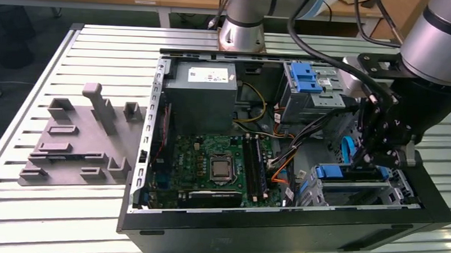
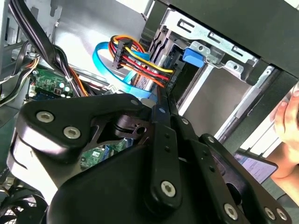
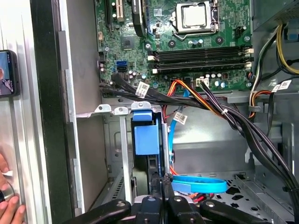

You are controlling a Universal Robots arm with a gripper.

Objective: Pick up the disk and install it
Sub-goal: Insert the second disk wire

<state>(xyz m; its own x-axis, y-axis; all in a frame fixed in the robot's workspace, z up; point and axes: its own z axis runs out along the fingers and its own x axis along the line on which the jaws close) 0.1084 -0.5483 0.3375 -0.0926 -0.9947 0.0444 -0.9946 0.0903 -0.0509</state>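
Observation:
The disk [image 1: 349, 172] sits on edge in the silver drive cage [image 1: 355, 190] at the front corner of the open computer case, on the exterior view's right. Its blue carrier frame [image 3: 146, 140] faces out of the cage, and a blue tab [image 2: 192, 56] shows beside the metal rail. My gripper [image 1: 379, 162] hangs inside the case right at the disk's outer edge. In both wrist views its fingers are pressed together with nothing between them, the gripper [image 3: 163, 181] tips just off the blue frame. The gripper [image 2: 161, 97] tip points at the cage opening.
A blue flat cable [image 3: 198, 183] and coloured power wires [image 2: 140, 60] run close by the fingers. The motherboard [image 1: 217, 165], a grey power supply box [image 1: 204, 83] and an upper cage with a blue latch [image 1: 306, 78] fill the case. A grey fixture [image 1: 75, 138] lies beside it. A hand [image 2: 287, 112] and a phone [image 2: 257, 165] show nearby.

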